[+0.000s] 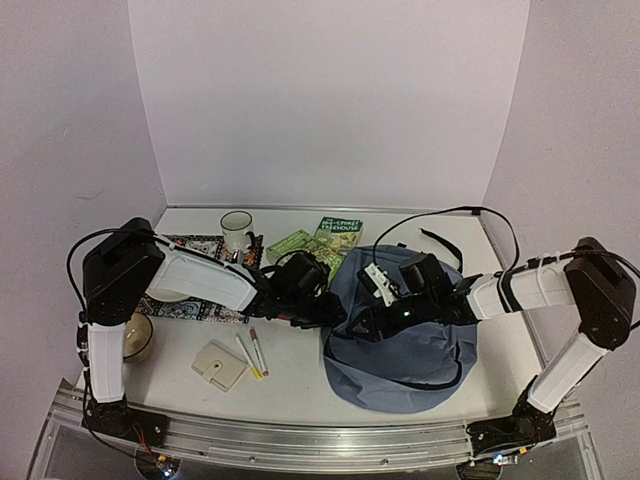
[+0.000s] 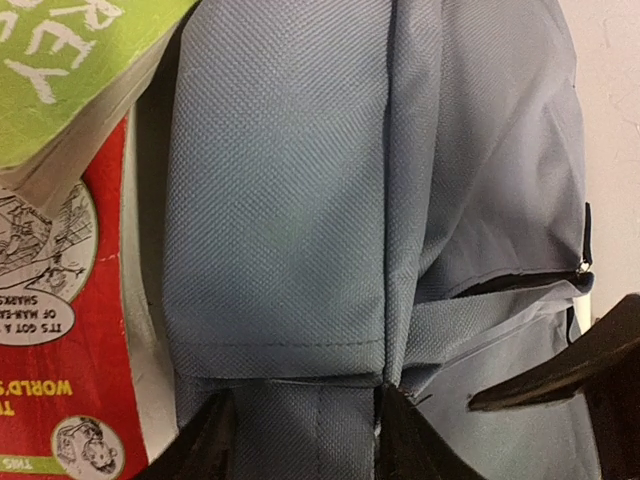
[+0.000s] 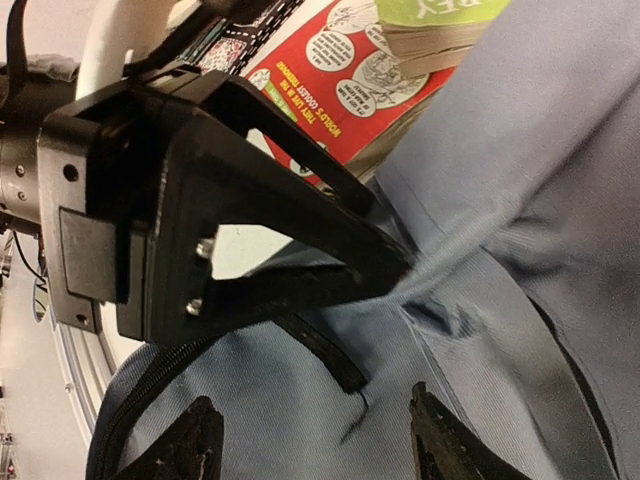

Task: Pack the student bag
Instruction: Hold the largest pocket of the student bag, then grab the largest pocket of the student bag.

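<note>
Opening the bag (image 1: 400, 372): left tool (image 2: 300, 412) is open at its fabric, right tool (image 3: 310, 432) hangs unclenched near the zip (image 2: 582, 268). Next, I'd guess, catch the opposite lip.

White table (image 1: 300, 390) with student bag (image 1: 410, 360), books (image 1: 300, 243), patterned mat (image 1: 200, 308), two pens (image 1: 252, 355), small wallet (image 1: 220, 365).

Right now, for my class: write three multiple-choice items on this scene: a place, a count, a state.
1. Where are the green books? A on the student bag B beside its far left edge C on the floor
2. How many pens lie by the wallet? A one B two C five
3. The mug is: A upright B on its side C upside down
Answers: B, they lie along the bag's edge; B, two lie side by side; A, its open rim faces up.
</note>
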Robot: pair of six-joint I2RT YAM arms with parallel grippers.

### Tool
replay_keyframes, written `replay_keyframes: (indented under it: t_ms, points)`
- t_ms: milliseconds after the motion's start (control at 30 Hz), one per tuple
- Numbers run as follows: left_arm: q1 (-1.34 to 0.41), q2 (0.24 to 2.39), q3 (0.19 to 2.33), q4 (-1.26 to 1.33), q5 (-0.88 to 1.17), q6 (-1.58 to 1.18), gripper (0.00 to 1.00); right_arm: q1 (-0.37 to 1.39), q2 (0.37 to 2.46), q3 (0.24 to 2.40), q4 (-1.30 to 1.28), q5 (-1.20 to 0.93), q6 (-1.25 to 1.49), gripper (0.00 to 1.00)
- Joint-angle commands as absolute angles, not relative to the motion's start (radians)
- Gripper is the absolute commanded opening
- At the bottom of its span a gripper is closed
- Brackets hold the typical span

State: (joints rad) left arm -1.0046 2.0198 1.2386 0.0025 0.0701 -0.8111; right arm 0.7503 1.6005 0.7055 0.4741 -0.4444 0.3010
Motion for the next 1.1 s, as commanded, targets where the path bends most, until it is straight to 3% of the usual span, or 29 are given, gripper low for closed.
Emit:
replay_keyframes:
  t_ms: [0,133,267,567,733,1067]
  points:
    - [-0.999,2.045,1.295,0.036,0.107,-0.804,0.35,0.767,1.669,0.710,0.566,-0.495,0.243,0.64]
    - [-0.997,2.029,1.290,0.047,0.112,-0.792,0.14,0.767,1.727,0.722,0.604,-0.499,0.218,0.63]
    - [-0.993,1.994,1.266,0.087,0.110,-0.789,0.01,0.767,1.752,0.726,0.646,-0.497,0.203,0.62]
    - [-0.980,1.954,1.232,0.175,0.143,-0.831,0.00,0.767,1.789,0.740,0.727,-0.530,0.155,0.57]
    - [-0.980,1.943,1.251,0.198,0.141,-0.827,0.00,0.767,1.814,0.762,0.730,-0.550,0.133,0.44]
    - [-0.966,1.937,1.306,0.226,0.132,-0.779,0.00,0.767,1.649,0.735,0.668,-0.533,0.092,0.00]
